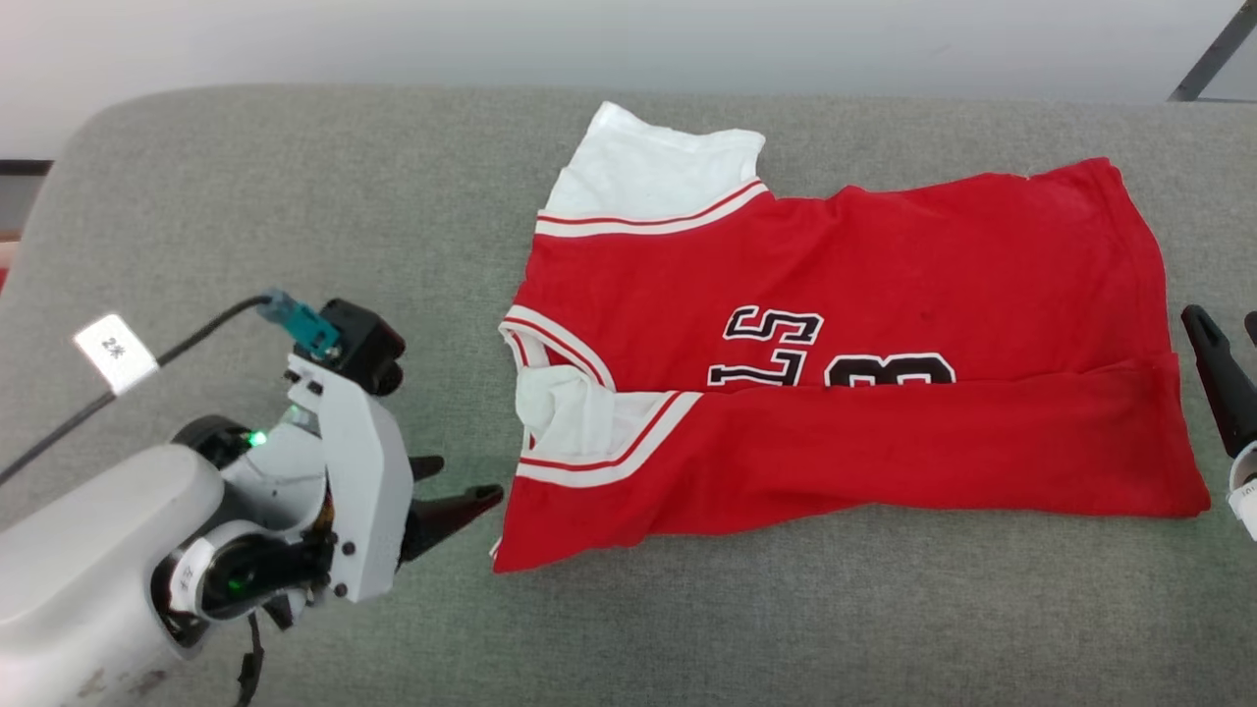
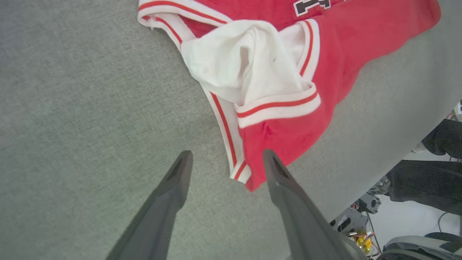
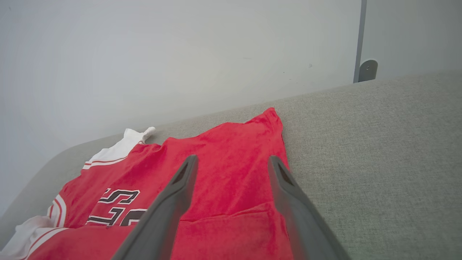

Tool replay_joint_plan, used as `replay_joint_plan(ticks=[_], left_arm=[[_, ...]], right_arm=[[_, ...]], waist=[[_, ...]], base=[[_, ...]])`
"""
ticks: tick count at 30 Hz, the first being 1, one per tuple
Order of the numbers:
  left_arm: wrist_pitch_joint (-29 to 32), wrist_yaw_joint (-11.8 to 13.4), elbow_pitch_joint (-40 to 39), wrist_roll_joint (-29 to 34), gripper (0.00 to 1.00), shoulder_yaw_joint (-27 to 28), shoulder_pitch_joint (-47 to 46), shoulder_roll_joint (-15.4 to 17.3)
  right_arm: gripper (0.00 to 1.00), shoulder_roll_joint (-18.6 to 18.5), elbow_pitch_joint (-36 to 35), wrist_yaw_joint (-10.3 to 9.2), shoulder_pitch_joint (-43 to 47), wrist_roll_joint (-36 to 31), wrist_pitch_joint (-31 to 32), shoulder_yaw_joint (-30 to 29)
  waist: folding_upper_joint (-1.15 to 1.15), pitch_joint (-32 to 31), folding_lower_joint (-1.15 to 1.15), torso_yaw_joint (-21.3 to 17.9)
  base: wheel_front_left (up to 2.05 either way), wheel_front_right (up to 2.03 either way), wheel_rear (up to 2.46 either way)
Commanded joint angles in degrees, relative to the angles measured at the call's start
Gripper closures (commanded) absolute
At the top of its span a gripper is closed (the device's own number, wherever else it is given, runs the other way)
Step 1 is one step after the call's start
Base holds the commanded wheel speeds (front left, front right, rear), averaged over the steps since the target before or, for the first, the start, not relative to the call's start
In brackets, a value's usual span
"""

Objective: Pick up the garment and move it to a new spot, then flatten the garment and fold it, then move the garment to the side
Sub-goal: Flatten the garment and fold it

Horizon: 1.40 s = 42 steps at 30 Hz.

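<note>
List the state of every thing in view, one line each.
garment: lying on the grey cushion, near side folded over the lettering, held by neither gripper.
left gripper: open, empty, by the collar-end corner.
right gripper: open, empty, by the hem end.

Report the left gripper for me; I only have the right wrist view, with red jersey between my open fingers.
Observer: The left gripper is open and holds nothing, its fingers by the near corner of the jersey at its collar end.
Operator: Describe the sleeve on that side.
Observer: The near white sleeve lies bunched beside the collar, partly under the jersey's folded-up near edge.
</note>
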Motion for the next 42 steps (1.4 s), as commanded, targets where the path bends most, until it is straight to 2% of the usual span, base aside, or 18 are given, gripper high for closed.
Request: replay_joint_plan(ticks=[1,4,12,23,24,25,27,28,31,39,42], left_arm=[[0.7,0.7,-0.7,-1.0,0.0,0.3,-0.7,0.4],[2.3,2.1,-2.9,-2.5,0.0,0.1,0.0,0.6],[1.9,2.9,-3.1,-4.5,0.0,-0.2,2.2,-1.3],[-0.4,-0.4,6.8,-7.2,0.0,-0.8,5.5,-6.1],[-0.7,-0.8,7.4,-7.4,0.1,-0.8,5.7,-6.4],[-0.9,-1.2,8.0,-7.5,0.4,-0.8,5.9,-6.8],[-1.7,-2.5,8.6,-7.4,0.89,-0.6,6.2,-7.4],[-2.3,-2.9,8.9,-7.4,1.0,-0.4,6.2,-7.7],[-3.5,-4.1,9.0,-7.2,1.0,-0.1,6.5,-8.1],[-4.9,-5.6,8.6,-5.6,1.0,-0.7,7.1,-8.3],[-5.1,-5.9,8.2,-5.2,1.0,-0.8,6.8,-8.6]], right_arm=[[0.0,0.5,-0.3,-0.06,0.0,-0.4,0.1,-0.4],[0.0,1.0,-0.6,-0.06,-0.1,-0.6,0.2,-0.5],[0.0,1.8,-1.0,-0.06,-0.7,-0.7,0.4,-1.0],[0.0,0.8,-2.0,-0.06,-1.8,-0.6,1.1,-1.6],[0.0,0.6,-2.1,-0.06,-1.7,-0.7,1.2,-1.7],[0.0,0.4,-2.3,-0.06,-1.5,-0.8,1.6,-1.8],[0.0,-0.1,-2.8,-0.06,-1.1,-0.8,2.4,-1.9],[0.0,-0.6,-3.0,-0.06,-0.9,-1.0,3.0,-1.6],[0.0,-3.7,-4.5,-0.07,0.1,-2.8,6.8,1.5],[0.0,-13.2,-6.8,-0.07,0.5,-6.1,20.8,9.0],[0.0,-14.9,-7.0,-0.07,-1.0,-7.2,25.4,11.0]], waist=[[0.0,0.3,0.0,-0.3],[0.0,0.9,0.0,-0.9],[0.0,2.6,0.0,-2.2],[0.0,4.2,0.0,-4.4],[0.0,4.3,0.0,-4.6],[0.0,4.3,0.0,-4.6],[0.0,4.4,0.0,-4.8],[0.0,4.4,0.0,-4.8],[0.0,4.3,0.0,-4.9],[0.0,3.9,0.0,-4.0],[0.0,3.9,0.0,-3.4]], base=[[0.0,0.0,0.0],[0.0,0.0,0.0],[0.0,0.0,0.0],[0.0,0.0,0.0],[0.0,0.0,0.0],[0.0,0.0,0.0],[0.0,0.0,0.0],[0.0,0.0,0.0],[0.0,0.0,0.0],[0.0,0.0,0.0],[0.0,0.0,0.0]])
